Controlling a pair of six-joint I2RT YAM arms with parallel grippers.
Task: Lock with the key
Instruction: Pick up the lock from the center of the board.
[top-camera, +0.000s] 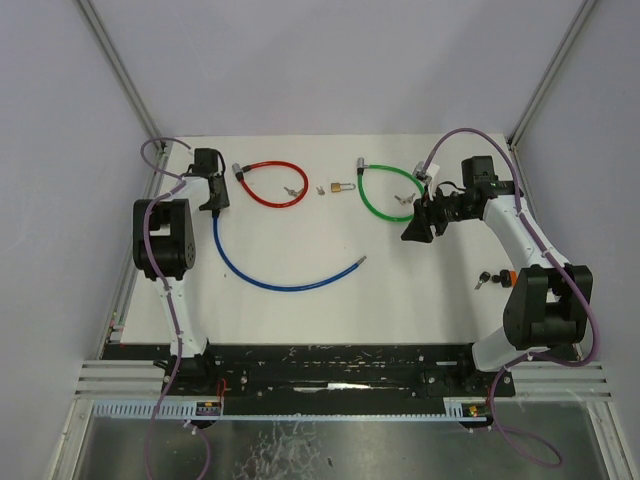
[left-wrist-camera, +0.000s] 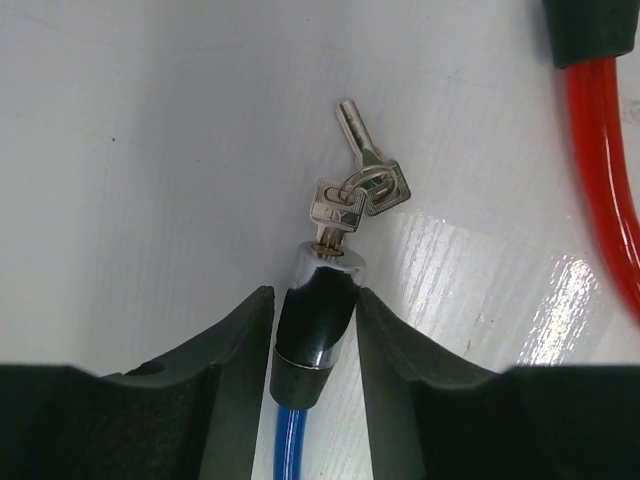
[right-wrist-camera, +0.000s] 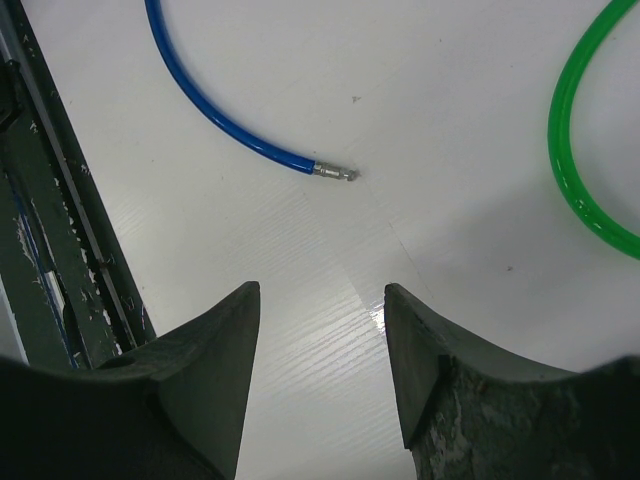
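Blue cable lock (top-camera: 270, 283): laid in an open arc on the left half of the table (top-camera: 400, 310), not latched.

- Barrel (left-wrist-camera: 312, 335) at far left, inside the left gripper (left-wrist-camera: 314, 300). Both pads (left-wrist-camera: 240, 350) against its sides, jaws drawn in to barrel width.
- Key (left-wrist-camera: 332, 212) seated in the barrel's chrome face. Spare key (left-wrist-camera: 362, 140) hanging from the same ring.
- Probable handling: barrel rigid, chrome likely slippery, so take hold on the black sleeve. Cable light and springy, apt to drag the barrel round.
- Pinch the key by its flat bow, not the ring.

Further right: red cable lock (top-camera: 272, 185), then padlock (top-camera: 343, 187), both free of any gripper. Pin end (top-camera: 358, 261) of the blue cable near table centre. Green cable lock (top-camera: 385, 195) beyond.

Right gripper (right-wrist-camera: 322, 300): over bare table, short of the pin end, jaws partly apart, holding nothing.
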